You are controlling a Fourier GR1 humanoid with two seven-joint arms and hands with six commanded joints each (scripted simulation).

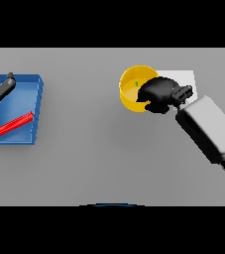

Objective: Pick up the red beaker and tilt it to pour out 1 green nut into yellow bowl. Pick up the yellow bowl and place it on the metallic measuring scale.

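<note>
The yellow bowl [132, 92] is at the upper middle of the table, with a small green nut [137, 83] inside it. My right hand [159, 93] is curled over the bowl's right rim and grips it. Just behind and to the right of that hand lies the pale metallic scale [185, 78]; the bowl's right edge reaches its left side. The red beaker [15, 124] lies on its side in a blue tray [30, 84] at the far left. My left hand [4, 88] hovers over the tray's upper left corner, fingers straight, holding nothing.
The blue tray takes up the table's left edge. My right forearm [208, 130] slants from the lower right across the table toward the bowl. A grey table surface [94, 149] spreads between the tray and the bowl.
</note>
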